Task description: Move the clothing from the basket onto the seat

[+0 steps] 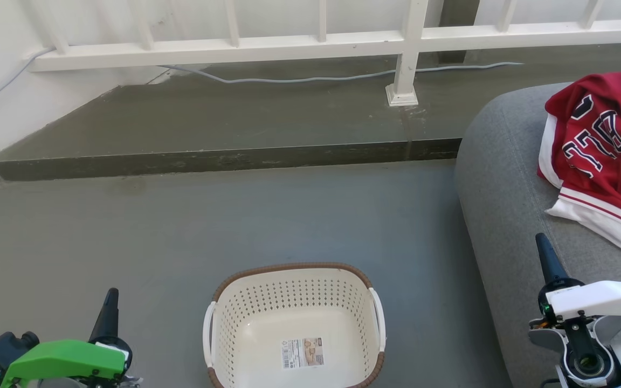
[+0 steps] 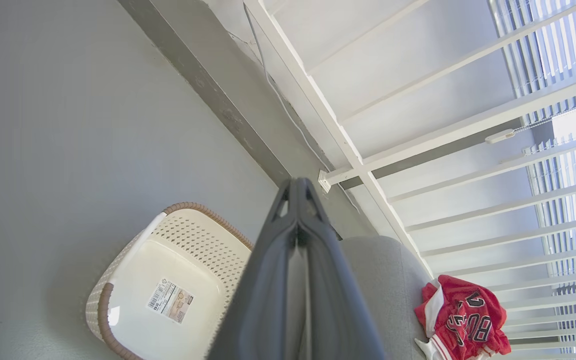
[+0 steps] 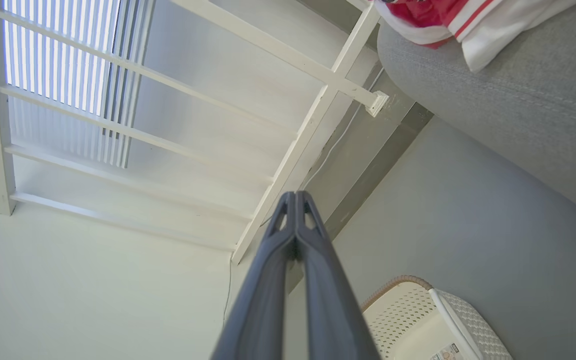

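left gripper (image 1: 110, 302) closed, two dark fingers pressed together to the tip, nothing held. it sits low left in the head view above the grey floor (image 1: 181, 226), with a green housing behind it. the left wrist view shows the same: fingers shut in one dark wedge.

right gripper (image 1: 543, 245) closed too, fingers together, nothing in it. it is low right in the head view, seen against the near part of the seat (image 1: 499, 188), with a white housing behind it.

basket (image 1: 289, 267) stands upright on the floor between the two grippers, bottom centre of the head view, apart from both and just left of the seat. it is cream and perforated with a brown rim and white side handles; the label sticker (image 1: 302, 353) lies on its bare bottom.

clothing (image 1: 596, 145) is on the seat, far right of the head view: a crumpled red jersey with white trim, stripes and black lettering outlined in white. it is well apart from the basket and beyond the right gripper, not touching it.

further out, a raised concrete step (image 1: 235, 116) runs across, with a white railing (image 1: 224, 48) standing on it and a pale cable (image 1: 299, 80) lying along it.
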You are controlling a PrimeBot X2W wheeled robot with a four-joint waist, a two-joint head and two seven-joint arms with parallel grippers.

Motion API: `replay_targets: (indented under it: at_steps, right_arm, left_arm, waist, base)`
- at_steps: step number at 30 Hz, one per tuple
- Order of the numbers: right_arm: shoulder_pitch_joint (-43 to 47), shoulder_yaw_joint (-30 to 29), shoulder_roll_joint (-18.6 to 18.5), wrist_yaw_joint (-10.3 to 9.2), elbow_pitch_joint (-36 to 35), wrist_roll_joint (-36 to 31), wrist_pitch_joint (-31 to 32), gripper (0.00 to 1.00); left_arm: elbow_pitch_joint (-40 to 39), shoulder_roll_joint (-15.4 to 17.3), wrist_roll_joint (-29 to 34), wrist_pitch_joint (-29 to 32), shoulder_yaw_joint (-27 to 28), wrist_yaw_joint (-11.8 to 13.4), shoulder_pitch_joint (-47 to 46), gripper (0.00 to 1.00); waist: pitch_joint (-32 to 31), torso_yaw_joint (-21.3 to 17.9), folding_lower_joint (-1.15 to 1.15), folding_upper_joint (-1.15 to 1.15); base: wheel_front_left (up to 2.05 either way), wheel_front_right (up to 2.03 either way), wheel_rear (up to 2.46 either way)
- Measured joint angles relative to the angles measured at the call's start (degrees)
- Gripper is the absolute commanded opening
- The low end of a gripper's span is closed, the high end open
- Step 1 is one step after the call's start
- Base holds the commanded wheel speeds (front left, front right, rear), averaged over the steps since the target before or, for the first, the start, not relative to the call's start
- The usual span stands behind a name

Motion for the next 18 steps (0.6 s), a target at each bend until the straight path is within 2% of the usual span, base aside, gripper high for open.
replay_targets:
  at_steps: [18]
  right_arm:
    - [-1.38,-3.36,0.66,2.64,1.38,12.94,3.09,0.0]
  left_arm:
    - [1.91,-1.38,-11.32,3.48,2.88,-2.93,-2.41,0.0]
  waist:
    - [0.21,0.36,0.0,0.0]
  base:
    - [0.0,0.0,0.0]
